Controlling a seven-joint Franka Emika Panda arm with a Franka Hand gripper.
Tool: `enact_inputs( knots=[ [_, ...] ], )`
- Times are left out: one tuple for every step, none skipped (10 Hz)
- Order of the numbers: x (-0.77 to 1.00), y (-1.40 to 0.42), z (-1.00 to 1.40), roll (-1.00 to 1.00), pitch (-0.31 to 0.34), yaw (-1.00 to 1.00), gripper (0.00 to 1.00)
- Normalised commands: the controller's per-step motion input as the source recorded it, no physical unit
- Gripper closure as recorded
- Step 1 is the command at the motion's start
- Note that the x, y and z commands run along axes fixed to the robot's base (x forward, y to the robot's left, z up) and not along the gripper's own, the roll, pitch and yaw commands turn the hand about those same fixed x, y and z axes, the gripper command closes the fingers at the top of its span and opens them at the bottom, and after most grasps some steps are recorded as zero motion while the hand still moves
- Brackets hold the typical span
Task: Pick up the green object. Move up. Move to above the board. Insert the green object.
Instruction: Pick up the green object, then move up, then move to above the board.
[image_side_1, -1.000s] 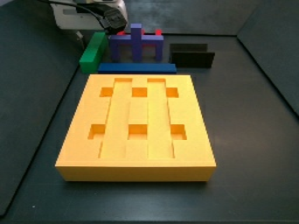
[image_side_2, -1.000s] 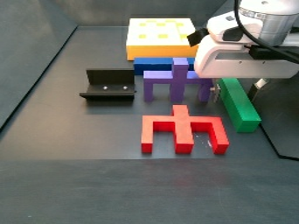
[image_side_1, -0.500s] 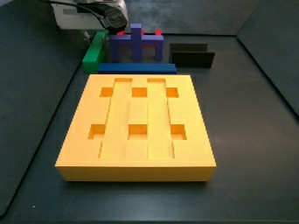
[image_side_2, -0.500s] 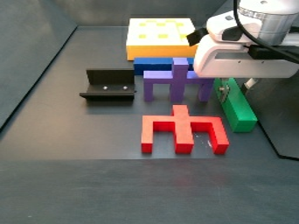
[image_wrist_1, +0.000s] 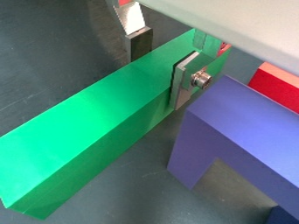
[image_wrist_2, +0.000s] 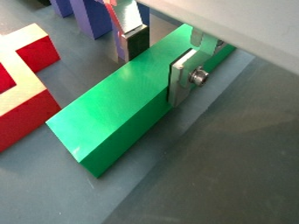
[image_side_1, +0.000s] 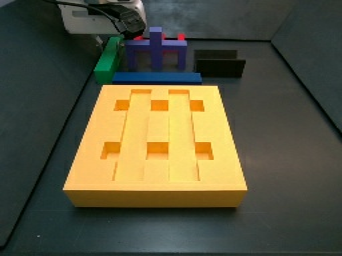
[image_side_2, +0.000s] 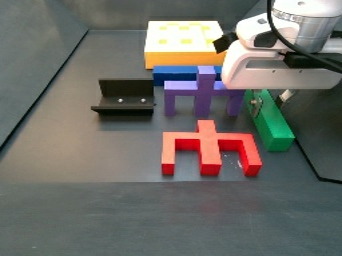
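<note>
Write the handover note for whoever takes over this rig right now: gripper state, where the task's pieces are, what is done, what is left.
Gripper: down over the green object, one finger on each long side; closed on it.
Green object: lying on the floor beside the purple piece and red piece.
Board: on the floor, six holes empty.
Done: approach, fingers closed on the bar.
Left: lift, move above the board, insert.

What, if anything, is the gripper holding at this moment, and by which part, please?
The gripper straddles the green object near its middle, fingers on its long sides. It is clamped; the bar lies on the floor.
</note>
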Motion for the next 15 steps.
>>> enact_inputs(
  knots=[
    [0.00,0.00,0.00,0.00,0.000,0.00,1.00],
    [0.00,0.00,0.00,0.00,0.000,0.00,1.00],
    [0.00,0.00,0.00,0.00,0.000,0.00,1.00],
    [0.00,0.00,0.00,0.00,0.000,0.00,1.00],
    [0.00,0.00,0.00,0.00,0.000,0.00,1.00],
    [0.00,0.00,0.00,0.00,0.000,0.00,1.00],
    [0.00,0.00,0.00,0.00,0.000,0.00,1.00],
    [0.00,0.00,0.00,0.00,0.000,0.00,1.00],
    [0.00,0.00,0.83,0.00,0.000,0.00,1.00],
    [0.02,0.05,0.82,0.01,0.002,0.00,1.00],
    [-0.05,0.05,0.60,0.04,0.058,-0.01,1.00],
    [-0.05,0.03,0.34,0.09,0.061,-0.01,1.00],
    [0.00,0.00,1.40,0.00,0.000,0.00,1.00],
    [0.00,0.00,1.40,0.01,-0.002,0.00,1.00],
    [0.00,0.00,1.40,0.01,-0.009,0.01,1.00]
  ],
)
